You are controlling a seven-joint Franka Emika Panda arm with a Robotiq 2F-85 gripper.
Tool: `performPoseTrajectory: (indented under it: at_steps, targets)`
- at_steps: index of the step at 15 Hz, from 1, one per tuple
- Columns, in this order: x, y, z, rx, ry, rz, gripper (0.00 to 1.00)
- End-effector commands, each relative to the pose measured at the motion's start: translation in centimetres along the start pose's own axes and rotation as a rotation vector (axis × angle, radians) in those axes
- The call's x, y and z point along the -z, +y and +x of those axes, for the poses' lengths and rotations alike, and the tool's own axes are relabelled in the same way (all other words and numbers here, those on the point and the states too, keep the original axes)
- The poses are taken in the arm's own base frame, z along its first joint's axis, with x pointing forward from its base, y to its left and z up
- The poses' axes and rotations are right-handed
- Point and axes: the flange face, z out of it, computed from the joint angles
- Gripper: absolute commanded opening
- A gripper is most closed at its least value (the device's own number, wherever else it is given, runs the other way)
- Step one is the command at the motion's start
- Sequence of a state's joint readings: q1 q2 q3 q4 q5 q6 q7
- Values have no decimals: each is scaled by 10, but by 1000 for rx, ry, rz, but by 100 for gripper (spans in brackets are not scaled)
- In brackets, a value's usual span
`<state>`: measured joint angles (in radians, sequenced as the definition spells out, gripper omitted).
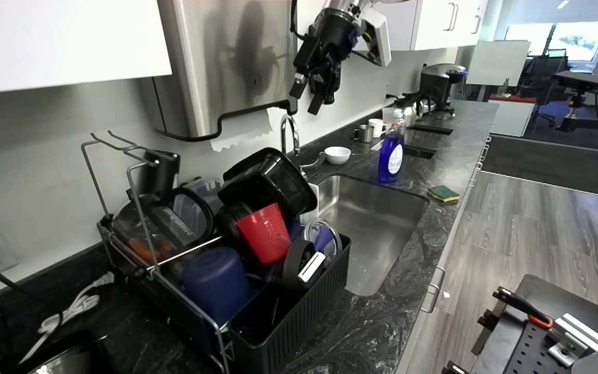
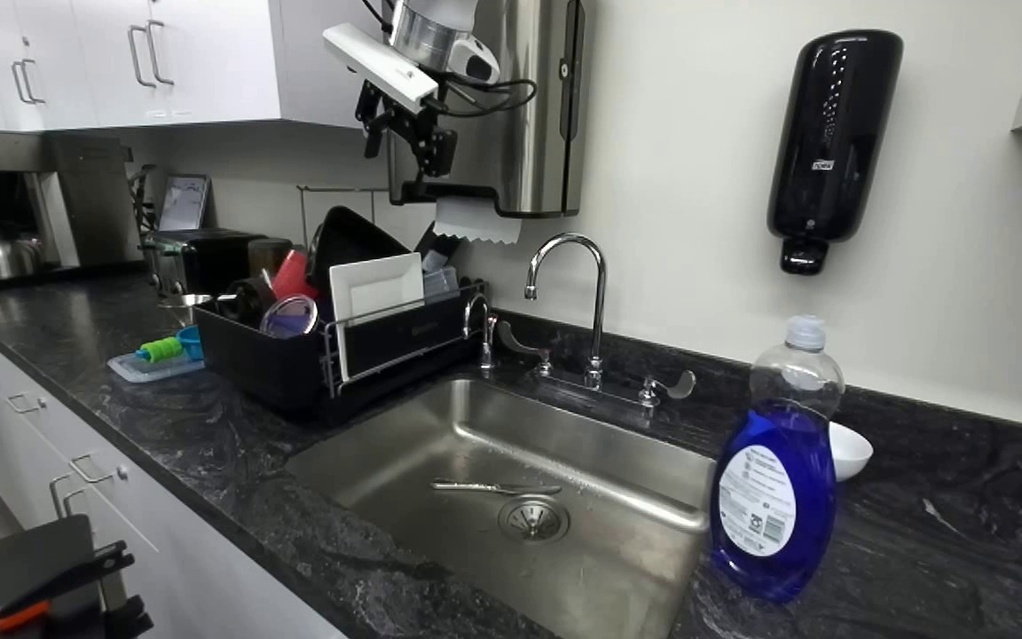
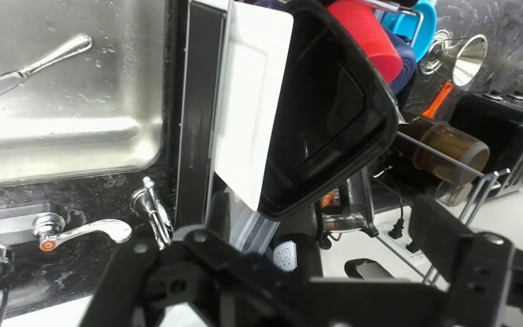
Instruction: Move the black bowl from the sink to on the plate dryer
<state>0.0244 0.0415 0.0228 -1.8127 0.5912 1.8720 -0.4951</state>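
A black rectangular bowl (image 1: 278,182) rests tilted on top of the dishes in the dish rack (image 1: 299,317). The bowl (image 2: 353,253) and the rack (image 2: 240,355) also show in an exterior view, and the bowl (image 3: 334,104) fills the middle of the wrist view. The steel sink (image 2: 617,479) beside the rack holds a knife (image 2: 495,487) and no bowl. My gripper (image 1: 309,96) is raised high above the rack, apart from the bowl. It also shows in an exterior view (image 2: 406,146). In the wrist view its fingers (image 3: 329,227) are wide apart with nothing between them.
A paper towel dispenser (image 2: 511,115) is close behind the gripper. The faucet (image 2: 600,302) stands behind the sink. A white plate (image 2: 378,288) and a red cup (image 1: 263,234) are in the rack. A blue soap bottle (image 2: 777,497) and white bowl (image 1: 337,155) stand beyond the sink.
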Motion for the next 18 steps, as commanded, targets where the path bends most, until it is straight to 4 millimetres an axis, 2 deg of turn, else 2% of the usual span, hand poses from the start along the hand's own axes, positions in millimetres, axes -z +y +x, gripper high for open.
performPoseTrajectory:
  at_steps: [1,11,18]
  targets:
    - [8,12,-16,-10,-17,-75,100]
    - [13,90,-62,-54,-89,-241,100]
    - [-6,151,-106,-41,-119,-309,100]
